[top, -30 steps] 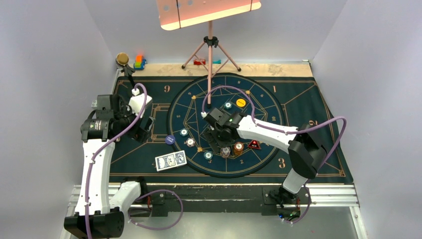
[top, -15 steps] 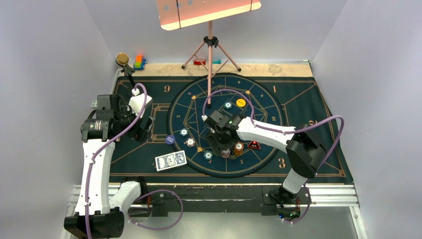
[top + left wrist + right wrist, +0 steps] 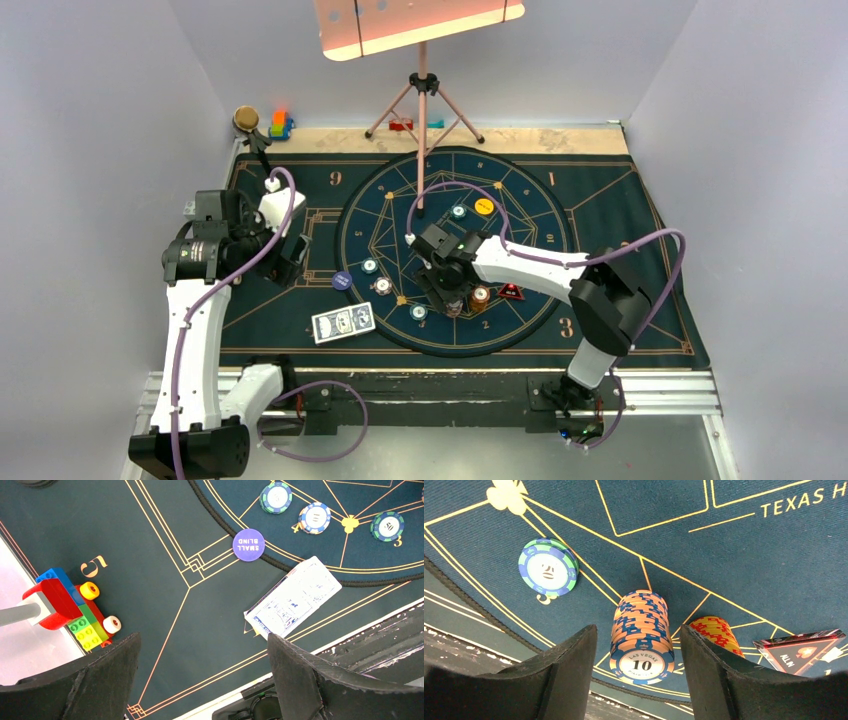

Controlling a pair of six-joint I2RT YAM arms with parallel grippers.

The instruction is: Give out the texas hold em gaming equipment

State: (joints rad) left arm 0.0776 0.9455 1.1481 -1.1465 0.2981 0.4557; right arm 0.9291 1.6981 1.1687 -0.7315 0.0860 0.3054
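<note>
My right gripper is open, with its jaws on either side of a stack of orange-and-blue "10" chips and not touching it. In the top view the right gripper covers that stack. A yellow-and-red chip stack and the red-edged black triangular marker lie to the right. A green-and-blue chip lies to the left. The yellow disc is farther back. The playing cards and a purple "small blind" disc lie ahead of my open, empty left gripper.
A toy block car sits at the mat's left edge, near my left gripper. More blocks and a pink tripod stand stand at the back. Several chips lie inside the round mat.
My right gripper has shifted slightly nearer over the orange-and-blue stack. The left arm has not moved.
</note>
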